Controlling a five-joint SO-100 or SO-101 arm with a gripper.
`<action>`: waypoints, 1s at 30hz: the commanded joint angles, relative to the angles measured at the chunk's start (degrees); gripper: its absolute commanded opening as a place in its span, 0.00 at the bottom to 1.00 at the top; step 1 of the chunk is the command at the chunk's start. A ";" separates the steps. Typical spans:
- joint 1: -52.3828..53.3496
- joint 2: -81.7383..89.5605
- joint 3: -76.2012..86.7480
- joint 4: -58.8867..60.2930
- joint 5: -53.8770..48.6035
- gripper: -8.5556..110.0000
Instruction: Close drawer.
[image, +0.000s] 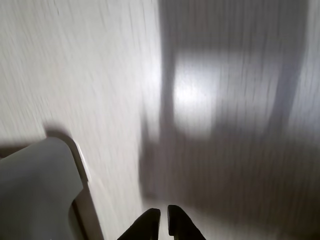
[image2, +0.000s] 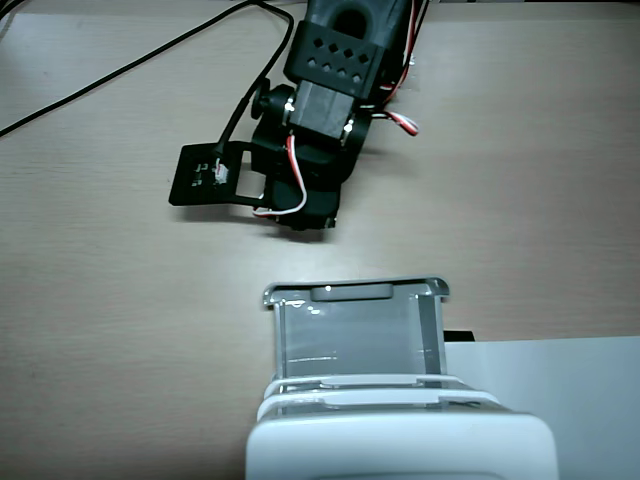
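Observation:
The drawer is a translucent grey tray with a pale front rim and a handle slot. In the fixed view it stands pulled out from the white cabinet, its front facing the arm. My gripper hangs over the table just beyond the drawer's front, a little to its left and not touching it. In the wrist view the gripper shows two dark fingertips close together with nothing between them. A pale rounded corner of the drawer sits at the lower left of that view.
A flat white sheet lies to the right of the cabinet. Black cables run across the table's upper left. A small black plate sticks out to the left of the arm. The wrist view is motion-blurred.

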 joint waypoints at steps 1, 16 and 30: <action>-1.23 2.29 -0.18 -0.53 0.00 0.07; -18.11 -5.10 -1.05 -10.72 6.15 0.07; -19.78 -23.03 -16.00 -17.40 7.47 0.07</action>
